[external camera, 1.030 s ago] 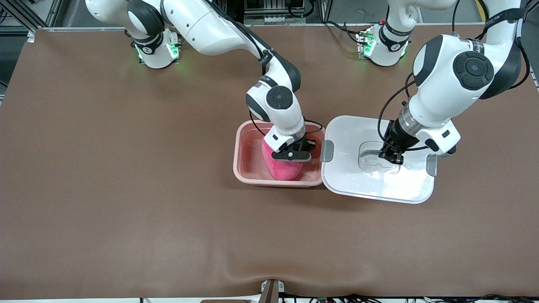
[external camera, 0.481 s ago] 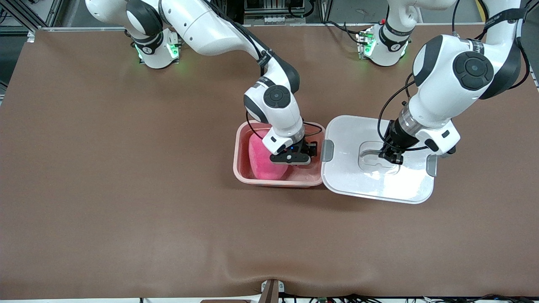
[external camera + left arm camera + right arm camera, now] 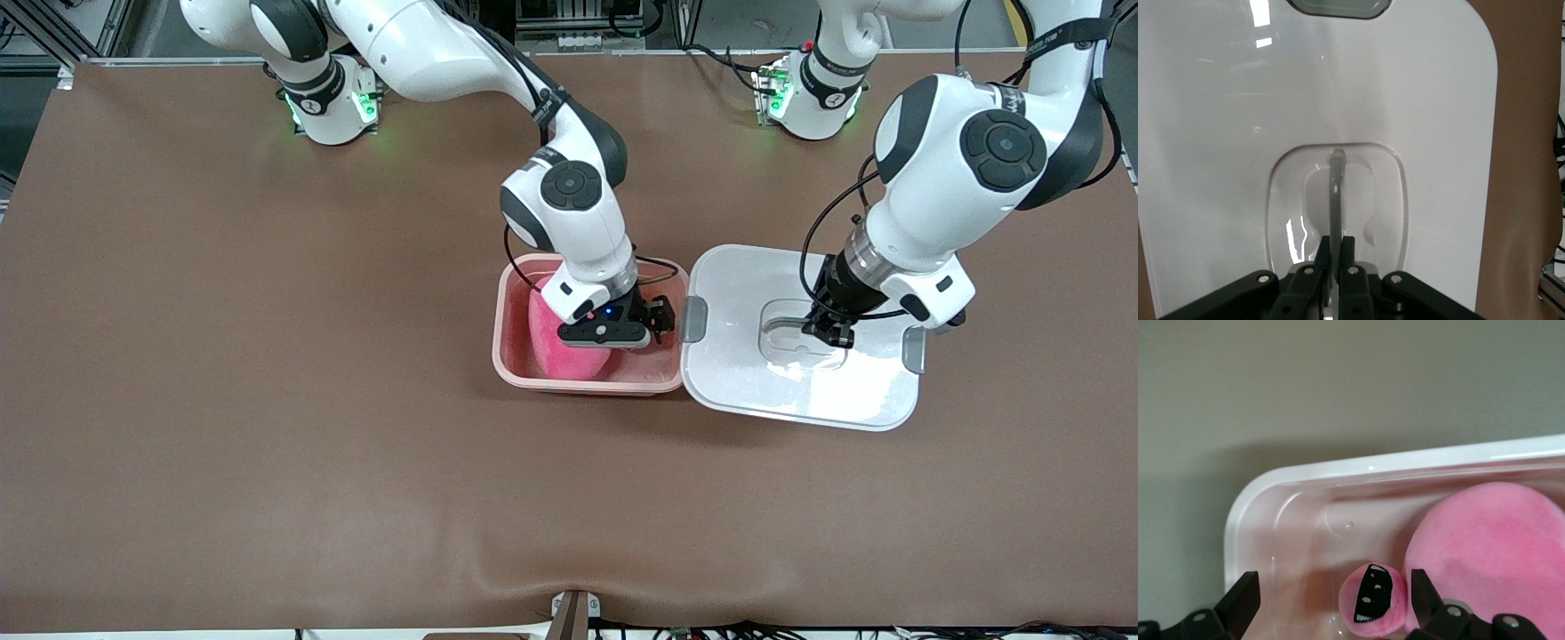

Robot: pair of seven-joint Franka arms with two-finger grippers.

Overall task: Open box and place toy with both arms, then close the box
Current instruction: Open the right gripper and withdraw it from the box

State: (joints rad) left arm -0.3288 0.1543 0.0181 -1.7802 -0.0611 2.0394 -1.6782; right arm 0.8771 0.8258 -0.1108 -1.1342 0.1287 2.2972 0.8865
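The right gripper (image 3: 613,336) hangs over the open pink box (image 3: 507,356), jaws apart; the toy (image 3: 556,347) lies inside, one dark eye (image 3: 1373,592) visible only in the right wrist view. The left gripper (image 3: 827,333) is clamped on the handle (image 3: 1335,200) of the lid (image 3: 738,391), which sits beside the box.

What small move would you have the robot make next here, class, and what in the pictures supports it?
Probably lift the right gripper straight up out of the box. Its fingers stand open above the box, and the toy lies inside. The left gripper is shut on the handle of the lid beside the box, ready to close it.
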